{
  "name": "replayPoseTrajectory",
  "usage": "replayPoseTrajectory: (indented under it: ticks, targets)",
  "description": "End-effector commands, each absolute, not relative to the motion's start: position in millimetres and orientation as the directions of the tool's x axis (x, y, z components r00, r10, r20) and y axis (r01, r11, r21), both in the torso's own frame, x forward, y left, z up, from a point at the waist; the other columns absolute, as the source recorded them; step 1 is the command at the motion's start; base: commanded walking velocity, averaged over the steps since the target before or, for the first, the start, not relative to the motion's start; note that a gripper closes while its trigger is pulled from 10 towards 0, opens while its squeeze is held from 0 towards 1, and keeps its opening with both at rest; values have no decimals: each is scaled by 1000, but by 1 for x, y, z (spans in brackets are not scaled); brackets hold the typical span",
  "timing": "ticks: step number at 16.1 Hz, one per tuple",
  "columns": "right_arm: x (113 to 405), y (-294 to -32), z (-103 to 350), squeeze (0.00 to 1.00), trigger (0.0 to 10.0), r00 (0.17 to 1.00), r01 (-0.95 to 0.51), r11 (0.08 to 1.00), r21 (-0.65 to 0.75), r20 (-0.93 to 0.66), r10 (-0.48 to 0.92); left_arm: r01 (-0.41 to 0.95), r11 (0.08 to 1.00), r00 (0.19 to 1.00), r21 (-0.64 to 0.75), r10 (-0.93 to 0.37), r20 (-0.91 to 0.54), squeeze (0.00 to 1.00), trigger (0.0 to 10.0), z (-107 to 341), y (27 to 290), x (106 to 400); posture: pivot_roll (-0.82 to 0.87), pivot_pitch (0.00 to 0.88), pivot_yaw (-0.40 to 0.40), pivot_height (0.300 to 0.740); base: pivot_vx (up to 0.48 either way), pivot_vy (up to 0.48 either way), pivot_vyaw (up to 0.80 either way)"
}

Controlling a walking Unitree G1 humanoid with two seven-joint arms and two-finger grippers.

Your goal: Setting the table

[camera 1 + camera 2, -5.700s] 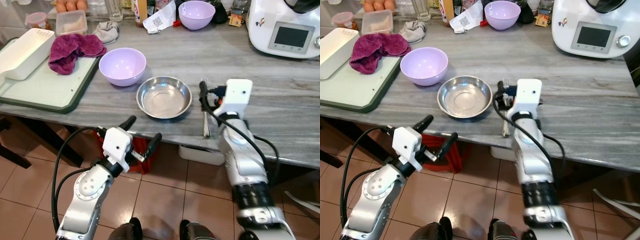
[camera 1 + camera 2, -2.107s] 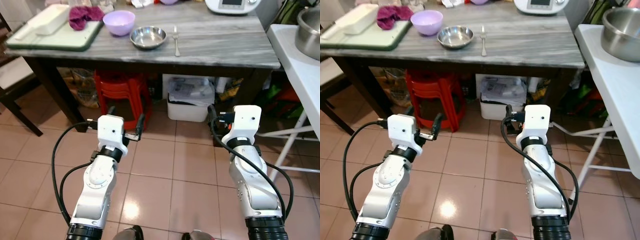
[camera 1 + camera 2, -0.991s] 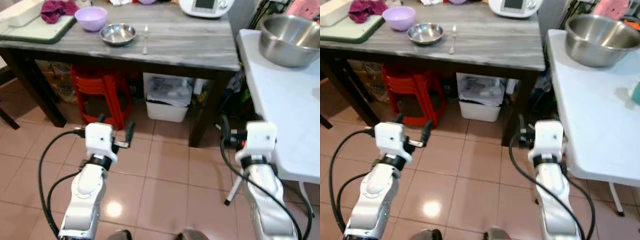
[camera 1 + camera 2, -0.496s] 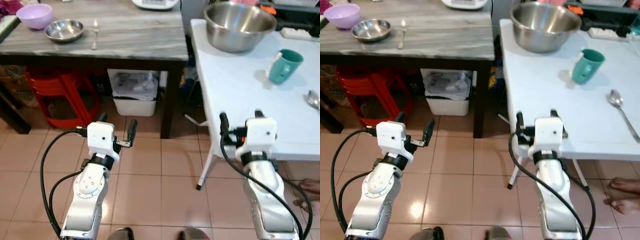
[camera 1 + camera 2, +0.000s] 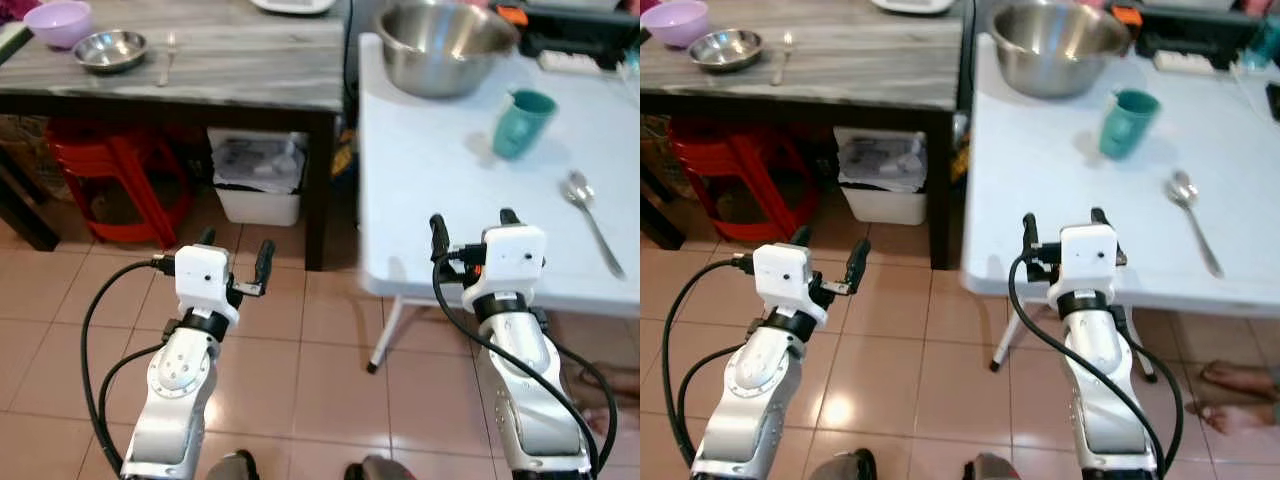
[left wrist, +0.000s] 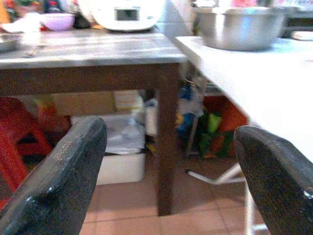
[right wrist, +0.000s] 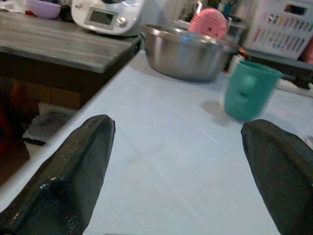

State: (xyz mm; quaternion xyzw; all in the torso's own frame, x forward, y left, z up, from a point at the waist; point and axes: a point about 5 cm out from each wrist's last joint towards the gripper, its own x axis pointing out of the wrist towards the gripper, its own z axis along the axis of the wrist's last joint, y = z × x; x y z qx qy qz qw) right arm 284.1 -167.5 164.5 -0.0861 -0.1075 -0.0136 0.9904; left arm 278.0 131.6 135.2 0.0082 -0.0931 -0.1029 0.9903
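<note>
The robot stands on a tiled floor facing the near edge of a white folding table (image 5: 1060,190), with a dark-legged grey marble-top table (image 5: 870,70) just beside it on the robot's left. Both arms are carried low and forward, apparently a transit posture rather than a reach. The right gripper (image 5: 1062,232) has its two black fingers spread wide and empty, level with the white table's edge; its wrist view looks straight across the tabletop, which suggests it is only being carried along as the robot moves. The left gripper (image 5: 826,255) is likewise spread and empty, over the floor and well apart from either table. On the white table stand a large stainless-steel mixing bowl (image 5: 1058,45) at the far side, a teal ceramic mug (image 5: 1127,122) near it, and a long metal spoon (image 5: 1192,220) lying flat to the right, nearest the right gripper. On the marble table, a small steel dish (image 5: 726,48) sits with a metal fork (image 5: 782,55) laid parallel just beside it, and a lilac plastic bowl (image 5: 672,20) behind: this reads as a place setting partly laid. Judgement: the spoon or the mug is the likely next item to fetch.
</note>
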Motion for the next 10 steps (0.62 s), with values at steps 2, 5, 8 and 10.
replayPoseTrajectory:
  ticks: [2,5,8,10]
  targets:
    - [283,-170,165,0,10000,976,56,984,-171,217,-18,226,974,958,36,-228,173,0,10000,135,127,279,-156,219,-20,740,0,-324,0]
    - [284,-168,165,0,10000,976,53,984,-168,216,-16,228,973,957,35,-231,175,0,10000,136,127,280,-152,219,-15,740,0,-341,0]
    - [286,-166,165,0,10000,976,49,985,-168,219,-11,234,971,956,41,-237,173,0,10000,136,126,281,-151,216,-6,740,0,-480,0]
    - [286,-164,165,0,10000,975,50,984,-169,222,-12,238,970,954,45,-242,175,0,10000,137,126,283,-151,216,-2,740,0,-480,0]
